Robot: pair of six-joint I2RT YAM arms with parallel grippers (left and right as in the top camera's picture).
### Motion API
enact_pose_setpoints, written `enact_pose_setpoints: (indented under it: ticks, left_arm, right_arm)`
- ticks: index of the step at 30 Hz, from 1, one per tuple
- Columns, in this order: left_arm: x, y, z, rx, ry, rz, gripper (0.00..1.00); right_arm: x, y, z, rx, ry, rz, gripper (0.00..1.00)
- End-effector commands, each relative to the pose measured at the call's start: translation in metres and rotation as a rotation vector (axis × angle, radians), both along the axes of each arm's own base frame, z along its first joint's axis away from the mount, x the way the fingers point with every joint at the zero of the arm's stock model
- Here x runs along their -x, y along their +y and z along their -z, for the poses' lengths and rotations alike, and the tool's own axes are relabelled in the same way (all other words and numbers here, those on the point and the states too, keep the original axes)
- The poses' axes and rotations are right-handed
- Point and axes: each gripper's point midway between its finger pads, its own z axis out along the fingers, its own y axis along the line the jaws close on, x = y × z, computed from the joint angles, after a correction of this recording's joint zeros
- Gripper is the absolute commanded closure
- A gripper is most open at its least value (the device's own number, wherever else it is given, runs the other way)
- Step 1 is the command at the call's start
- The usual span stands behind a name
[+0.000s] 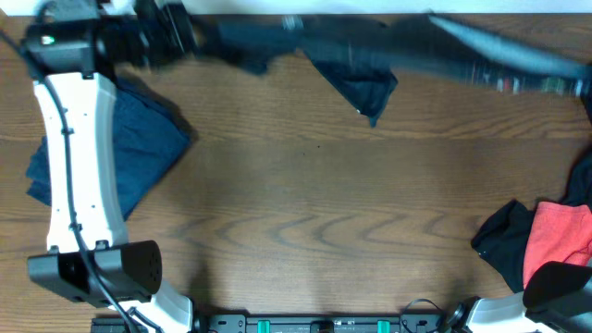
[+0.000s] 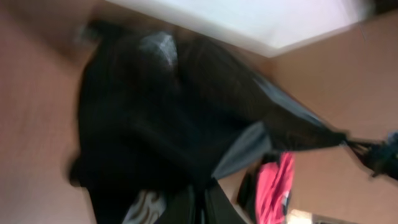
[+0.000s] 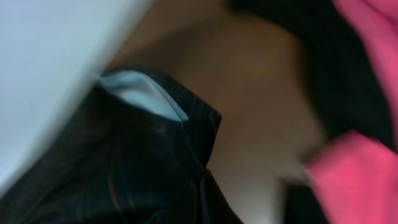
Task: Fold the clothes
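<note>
The black jersey (image 1: 351,69) hangs stretched in the air along the far edge of the table, and one corner droops toward the wood. My left gripper (image 1: 199,39) is shut on its left end. My right gripper (image 1: 462,65), blurred, is shut on its right end. The left wrist view shows the black jersey (image 2: 155,124) running out from the left gripper (image 2: 199,208) toward the right gripper (image 2: 373,152). Dark cloth with thin orange lines (image 3: 124,168) covers the lower left of the right wrist view beside the right gripper (image 3: 202,199).
A navy garment (image 1: 139,139) lies crumpled under the left arm at the left. A coral-red garment (image 1: 560,236) and a black one (image 1: 504,240) are heaped at the right edge of the wooden table (image 1: 314,213). A white wall borders the far side.
</note>
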Motion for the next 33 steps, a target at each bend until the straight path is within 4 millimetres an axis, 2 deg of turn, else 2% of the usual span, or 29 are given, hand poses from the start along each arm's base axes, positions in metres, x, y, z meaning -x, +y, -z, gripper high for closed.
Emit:
enact_pose_setpoints:
  ticks: [1, 5, 6, 9, 11, 15, 18, 24, 31, 33]
  left_arm:
    - [0.03, 0.003, 0.057, -0.235, 0.104, 0.117, 0.94]
    - [0.08, -0.013, 0.113, -0.298, 0.353, 0.22, 0.94]
    - [0.092, -0.017, 0.127, -0.311, 0.408, 0.246, 0.94]
    - [0.124, -0.026, 0.164, -0.332, 0.542, 0.31, 0.94]
    - [0.144, -0.023, 0.185, -0.372, 0.622, 0.335, 0.94]
    - [0.171, -0.017, 0.209, -0.401, 0.725, 0.358, 0.94]
    - [0.175, -0.011, 0.218, -0.433, 0.741, 0.356, 0.94]
    - [0.162, -0.01, 0.223, -0.449, 0.685, 0.341, 0.94]
    - [0.15, -0.012, 0.227, -0.449, 0.632, 0.33, 0.94]
    - [0.148, -0.012, 0.227, -0.448, 0.626, 0.318, 0.94]
  right_arm:
    - [0.042, -0.027, 0.042, 0.109, 0.276, 0.075, 0.99]
    - [0.076, -0.013, 0.099, 0.03, 0.474, 0.049, 0.98]
    - [0.085, -0.01, 0.113, 0.011, 0.518, 0.047, 0.94]
    - [0.104, 0.001, 0.146, -0.042, 0.603, 0.039, 0.72]
    - [0.113, 0.005, 0.158, -0.065, 0.64, 0.036, 0.66]
    - [0.122, 0.011, 0.17, -0.096, 0.667, 0.035, 0.65]
    - [0.105, 0.019, 0.173, -0.143, 0.585, -0.008, 0.67]
    - [0.031, 0.059, 0.164, -0.234, 0.247, -0.366, 0.66]
    - [-0.04, 0.096, 0.154, -0.084, 0.057, -0.621, 0.64]
    - [-0.064, 0.107, 0.156, -0.039, 0.009, -0.671, 0.56]
